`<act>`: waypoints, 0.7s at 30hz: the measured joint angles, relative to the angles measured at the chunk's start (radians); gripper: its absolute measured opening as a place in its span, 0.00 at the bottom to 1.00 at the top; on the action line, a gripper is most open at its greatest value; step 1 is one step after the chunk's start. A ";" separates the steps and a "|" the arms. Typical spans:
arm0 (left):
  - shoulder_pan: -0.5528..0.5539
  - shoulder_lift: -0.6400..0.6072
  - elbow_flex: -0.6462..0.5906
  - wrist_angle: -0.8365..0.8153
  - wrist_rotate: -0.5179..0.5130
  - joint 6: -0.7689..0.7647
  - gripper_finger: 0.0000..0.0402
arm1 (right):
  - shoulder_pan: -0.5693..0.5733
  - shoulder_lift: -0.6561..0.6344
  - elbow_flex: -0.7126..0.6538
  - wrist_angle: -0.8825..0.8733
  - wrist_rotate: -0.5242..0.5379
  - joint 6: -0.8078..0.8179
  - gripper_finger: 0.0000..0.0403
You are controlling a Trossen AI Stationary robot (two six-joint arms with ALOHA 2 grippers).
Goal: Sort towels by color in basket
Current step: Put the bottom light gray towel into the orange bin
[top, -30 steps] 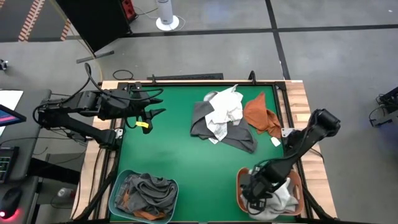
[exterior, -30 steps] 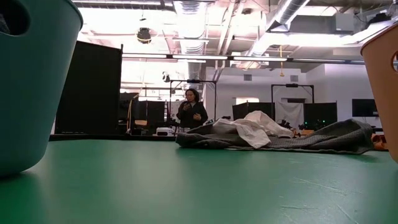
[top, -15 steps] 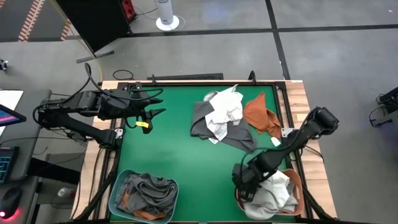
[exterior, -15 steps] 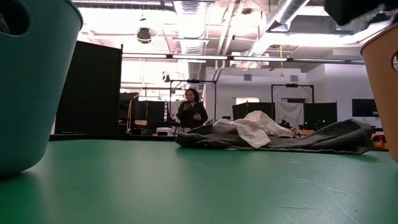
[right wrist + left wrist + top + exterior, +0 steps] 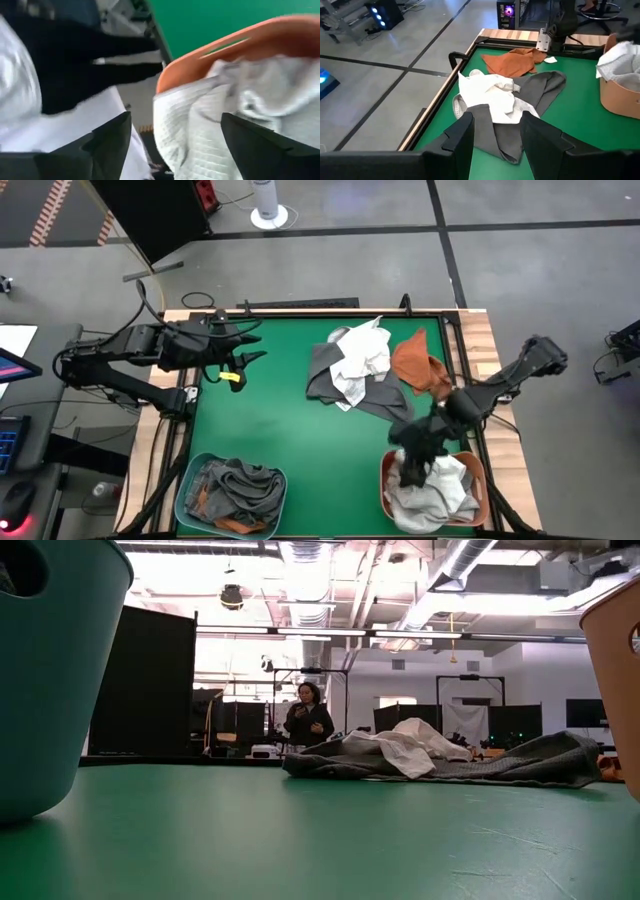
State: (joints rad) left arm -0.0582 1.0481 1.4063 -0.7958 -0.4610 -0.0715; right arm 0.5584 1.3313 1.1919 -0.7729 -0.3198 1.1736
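Observation:
A heap of towels lies on the green table toward its far edge: a dark grey one (image 5: 340, 385), a white one (image 5: 362, 352) on top of it, and a rust orange one (image 5: 418, 365) to the right. The orange basket (image 5: 483, 485) at the near right holds white and light grey towels (image 5: 435, 490). The teal basket (image 5: 188, 480) at the near left holds dark grey and orange towels (image 5: 235, 490). My right gripper (image 5: 175, 145) hangs open over the orange basket's far rim, with nothing between its fingers. My left gripper (image 5: 243, 365) waits open at the far left.
The table has raised wooden edges with black rails. Bare green mat (image 5: 290, 440) stretches between the heap and the two baskets. In the low view a person (image 5: 308, 720) stands in the room far behind the table.
My right gripper has risen out of the orange basket and gone toward the table's far edge. The light towel it was down among now lies spread wider in the basket.

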 joint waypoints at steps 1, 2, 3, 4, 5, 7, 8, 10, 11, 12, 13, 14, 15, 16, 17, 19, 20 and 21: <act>0.004 0.000 0.000 0.000 0.000 0.000 0.38 | 0.019 0.010 0.000 0.019 0.001 -0.014 0.82; 0.006 0.000 0.000 0.000 0.000 -0.001 0.38 | 0.039 0.021 0.000 0.037 0.001 -0.020 0.80; 0.007 0.000 0.000 0.000 0.000 -0.001 0.38 | 0.058 0.035 0.000 0.054 0.001 -0.023 0.79; 0.007 0.000 0.000 0.000 0.000 -0.001 0.38 | 0.075 0.049 0.000 0.070 0.001 -0.023 0.77; 0.007 0.000 0.000 0.000 0.000 -0.001 0.38 | 0.091 0.065 0.000 0.081 0.001 -0.023 0.76; 0.008 0.000 0.000 0.000 0.000 0.007 0.38 | 0.122 0.104 0.003 0.083 0.000 -0.023 0.73; 0.011 0.000 0.000 0.000 0.000 0.015 0.38 | 0.135 0.124 0.009 0.078 -0.007 -0.027 0.72; 0.020 0.001 0.000 0.000 0.000 0.023 0.38 | 0.154 0.165 0.033 0.065 -0.022 -0.040 0.70; 0.026 0.001 0.000 0.000 0.000 0.023 0.38 | 0.160 0.182 0.047 0.051 -0.023 -0.049 0.69; 0.032 0.001 0.000 0.000 0.000 0.023 0.38 | 0.166 0.201 0.062 0.037 -0.024 -0.058 0.69; 0.040 0.001 0.000 0.000 0.000 0.025 0.38 | 0.171 0.218 0.077 0.029 -0.026 -0.068 0.68; 0.047 0.001 0.000 0.000 0.000 0.026 0.38 | 0.176 0.236 0.090 0.022 -0.026 -0.079 0.67; 0.054 0.001 0.000 0.000 0.000 0.026 0.38 | 0.179 0.252 0.103 0.014 -0.026 -0.088 0.67; 0.060 0.001 0.000 0.000 0.000 0.026 0.38 | 0.182 0.268 0.115 0.006 -0.025 -0.098 0.66; 0.065 0.001 0.000 0.000 0.002 0.025 0.38 | 0.183 0.283 0.128 0.005 -0.025 -0.107 0.65; 0.073 0.001 0.000 0.000 0.012 0.024 0.38 | 0.187 0.312 0.148 0.002 -0.025 -0.127 0.64; 0.074 0.001 0.000 0.000 0.014 0.022 0.38 | 0.191 0.324 0.153 -0.002 -0.023 -0.132 0.63; 0.074 0.001 0.000 0.000 0.016 0.019 0.38 | 0.196 0.335 0.157 -0.002 -0.023 -0.135 0.62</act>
State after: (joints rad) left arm 0.0158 1.0489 1.4063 -0.7956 -0.4446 -0.0522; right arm 0.7540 1.6664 1.3488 -0.7747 -0.3428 1.0385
